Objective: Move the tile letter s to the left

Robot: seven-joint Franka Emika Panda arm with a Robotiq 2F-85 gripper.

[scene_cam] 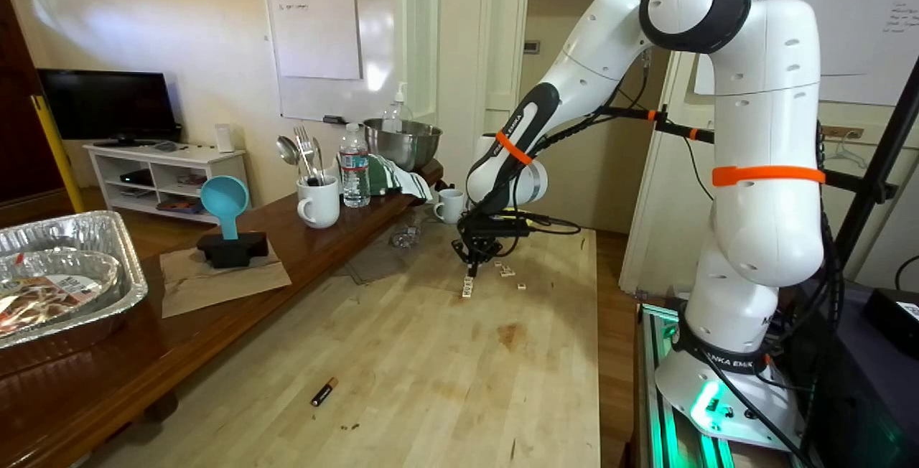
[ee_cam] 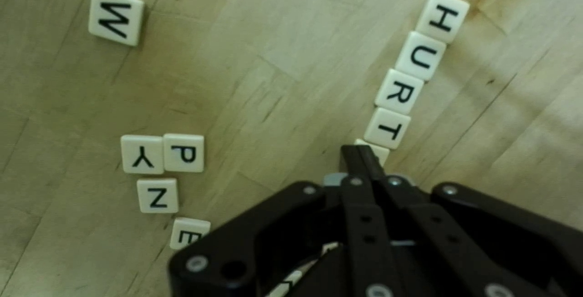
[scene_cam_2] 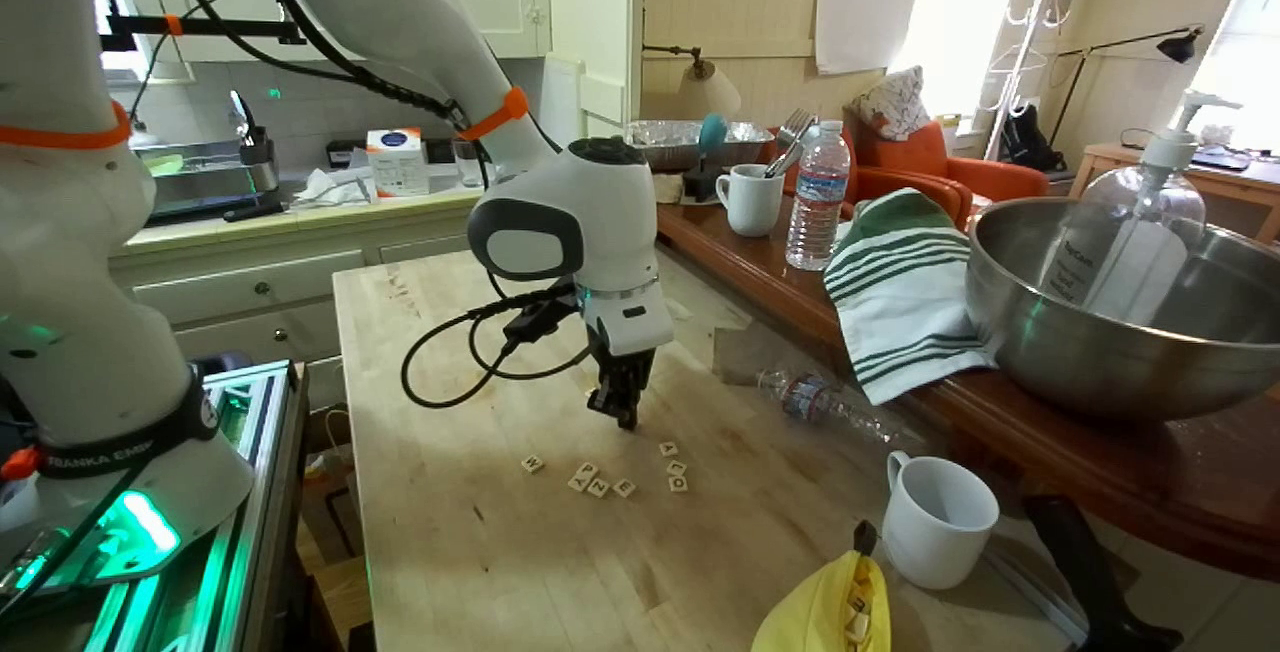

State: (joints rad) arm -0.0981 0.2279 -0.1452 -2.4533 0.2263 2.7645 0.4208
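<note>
Black and narrow, the hand point(ee_cam: 360, 151) rises from the bottom edge of the wrist view with its two fingers pressed together, their tips over the fifth tile point(ee_cam: 380, 153) of a line whose others we read as H point(ee_cam: 442, 16), U point(ee_cam: 420, 55), R point(ee_cam: 399, 91) and T point(ee_cam: 387, 128), slanting end to end. Only part of that tile shows, so its letter is hidden and we cannot tell from its face that it is the s. Well apart from these we see W point(ee_cam: 116, 16) by itself, Y point(ee_cam: 142, 154) and P point(ee_cam: 183, 152) touching side by side, N point(ee_cam: 158, 196) just below Y, and E point(ee_cam: 189, 233) partly behind the hand, which also half covers other tiles point(ee_cam: 293, 279). In an exterior view the hand points down at the wooden desk point(scene_cam_2: 560, 582), and we cannot tell whether its tips touch anything. Near E, three tiles point(scene_cam_2: 677, 468) lie in a short column, and further right there we find a yellow pouch point(scene_cam_2: 815, 607), a white mug point(scene_cam_2: 940, 532) and a clear bottle point(scene_cam_2: 810, 399) on its side. In an exterior view the row of tiles point(scene_cam: 467, 288) begins at the hand's tips, a battery point(scene_cam: 324, 392) lies well apart from it, and we see a mug of cutlery point(scene_cam: 319, 204) and a water bottle point(scene_cam: 355, 174) just beside each other on the brown counter point(scene_cam: 309, 253).
</note>
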